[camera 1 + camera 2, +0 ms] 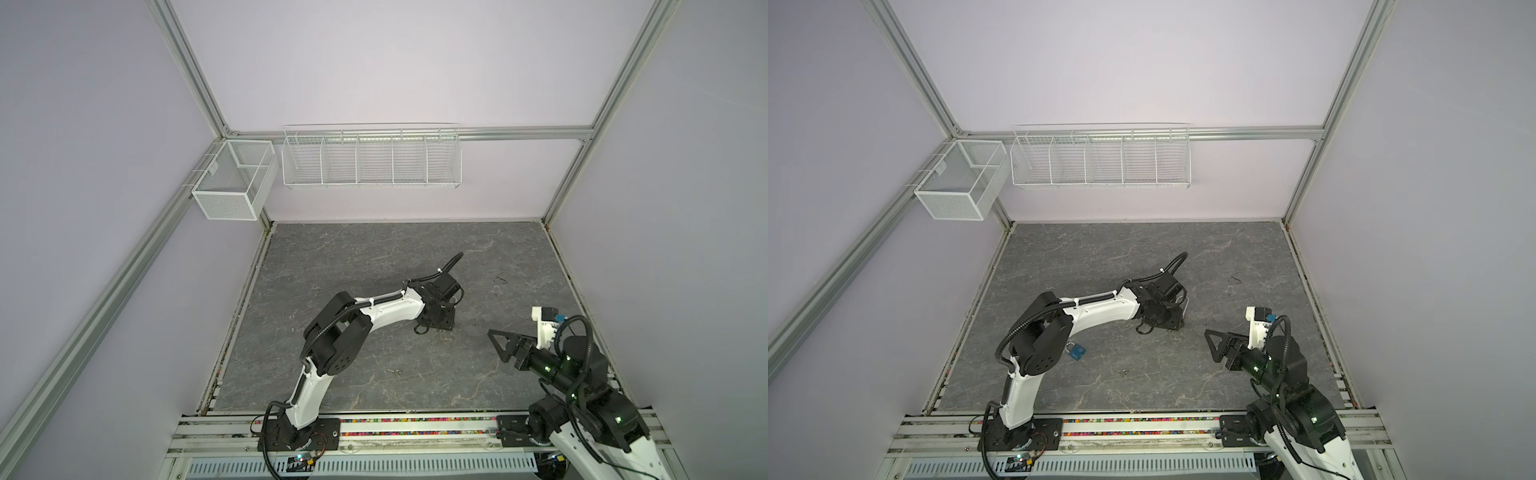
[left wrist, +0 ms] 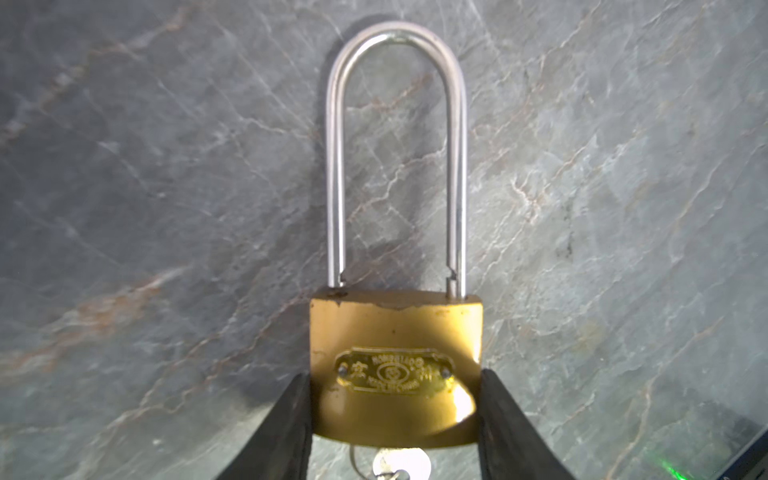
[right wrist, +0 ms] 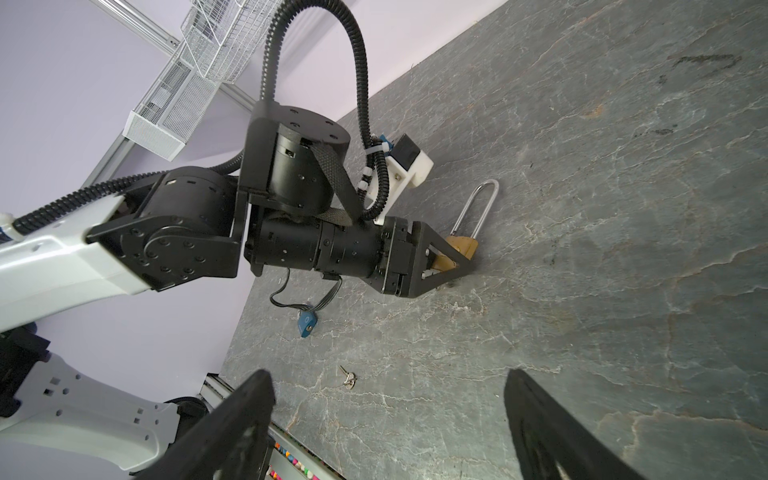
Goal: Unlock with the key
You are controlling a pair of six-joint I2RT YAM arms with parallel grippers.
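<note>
A brass padlock (image 2: 395, 332) with a long steel shackle (image 2: 397, 37) lies flat on the grey stone tabletop. My left gripper (image 2: 395, 376) is shut on the sides of its body. A silver key (image 2: 401, 463) sticks out of the keyhole at the body's bottom. Notches on both shackle legs show just above the body. The right wrist view shows the same padlock (image 3: 463, 245) in the left gripper (image 3: 465, 257). In both top views that gripper (image 1: 436, 320) (image 1: 1158, 320) covers the lock. My right gripper (image 1: 497, 346) (image 1: 1212, 346) (image 3: 390, 386) hovers open and empty to the right.
A loose small key (image 1: 397, 371) (image 1: 1122, 372) (image 3: 348, 379) lies near the table's front middle. A blue padlock (image 1: 1076, 352) (image 3: 306, 325) rests beside the left arm's elbow. White wire baskets (image 1: 370, 160) hang on the back wall.
</note>
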